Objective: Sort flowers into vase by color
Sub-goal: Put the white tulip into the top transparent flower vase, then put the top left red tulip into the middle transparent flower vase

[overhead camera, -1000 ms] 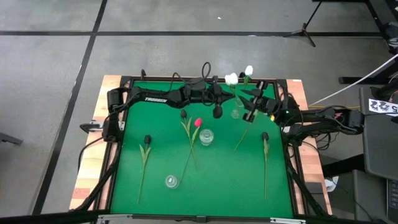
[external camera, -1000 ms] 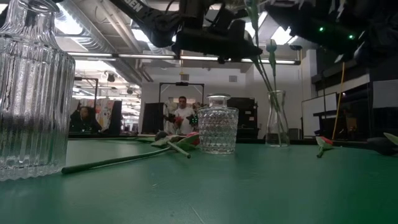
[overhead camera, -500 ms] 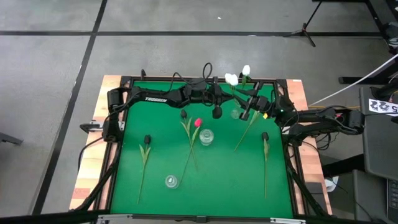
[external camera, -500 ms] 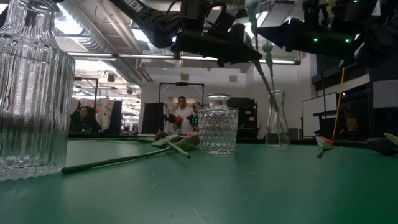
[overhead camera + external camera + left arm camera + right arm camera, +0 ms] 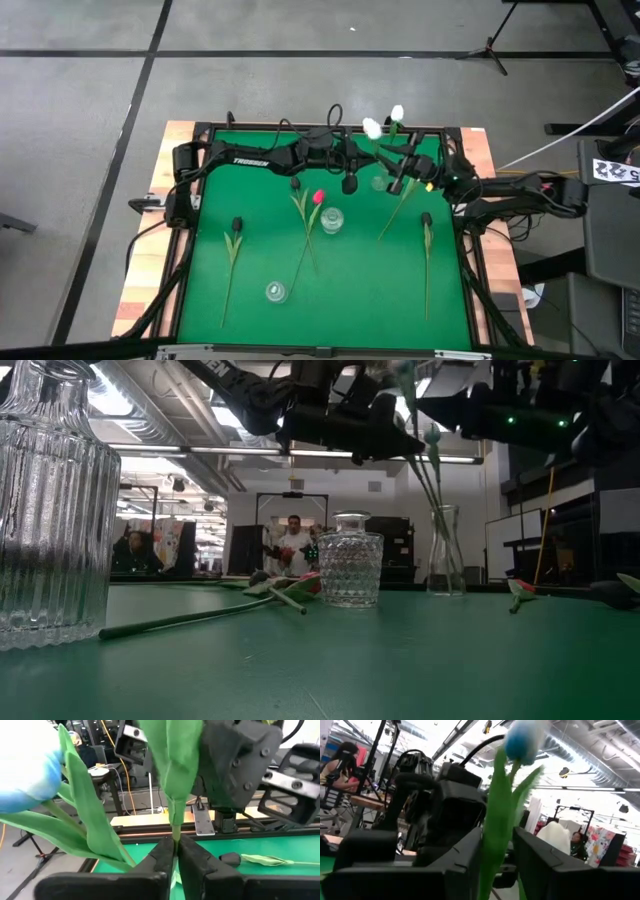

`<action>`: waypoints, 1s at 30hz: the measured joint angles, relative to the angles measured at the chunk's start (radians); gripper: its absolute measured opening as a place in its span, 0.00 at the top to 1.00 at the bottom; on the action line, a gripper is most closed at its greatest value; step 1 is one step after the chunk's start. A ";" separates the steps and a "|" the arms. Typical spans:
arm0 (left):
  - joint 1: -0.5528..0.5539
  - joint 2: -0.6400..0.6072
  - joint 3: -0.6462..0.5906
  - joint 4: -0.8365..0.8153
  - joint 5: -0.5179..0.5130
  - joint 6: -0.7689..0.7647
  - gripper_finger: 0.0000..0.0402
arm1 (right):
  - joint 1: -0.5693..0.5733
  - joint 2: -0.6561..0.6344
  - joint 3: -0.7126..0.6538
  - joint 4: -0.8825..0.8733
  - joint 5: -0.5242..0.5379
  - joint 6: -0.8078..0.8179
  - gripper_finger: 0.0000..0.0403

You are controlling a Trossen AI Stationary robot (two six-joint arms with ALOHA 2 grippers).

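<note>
Two white flowers stand high at the table's far side, by a clear vase (image 5: 380, 183) (image 5: 445, 555). My left gripper (image 5: 364, 155) (image 5: 175, 851) reaches in from the left, shut on the stem of the nearer-left one (image 5: 372, 127). My right gripper (image 5: 398, 172) (image 5: 495, 850) comes from the right, part open around the stem of the other (image 5: 397, 113) (image 5: 525, 740). In the low view both stems (image 5: 425, 470) slant down toward the vase's mouth. Whether their ends are inside, I cannot tell. My left gripper pinches the thin green stem (image 5: 175, 827) just below its leaves, between its two fingers. The fingers lie about level and across the stem, coming from the table's left. The flower stands upright, clear of the table. My right gripper has the stem (image 5: 492, 840) of its white flower between its two parted fingers, well below the head. The fingers come from the table's right, slanting a little upward and lying across the stem. The head stands above them, lifted clear of the table.
On the green mat lie a pink flower (image 5: 318, 196) and dark flowers (image 5: 296, 184) (image 5: 237, 224) (image 5: 425, 217). A faceted glass vase (image 5: 331, 218) (image 5: 350, 568) stands mid-table and a ribbed one (image 5: 276, 291) (image 5: 50, 510) near the front. A person (image 5: 292, 545) stands in the room beyond.
My right gripper has tipped its fingers a little upward while staying in place, and its white flower has stayed nearly still. My left gripper and its flower have kept still.
</note>
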 joint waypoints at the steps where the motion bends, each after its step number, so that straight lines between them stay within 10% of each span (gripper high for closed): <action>1: -0.002 0.000 0.000 0.000 0.000 0.005 0.92 | 0.000 -0.007 0.000 -0.003 0.000 0.000 0.72; 30: 0.006 0.000 0.061 -0.179 -0.044 0.147 0.42 | 0.000 -0.082 0.000 -0.049 -0.001 0.014 0.72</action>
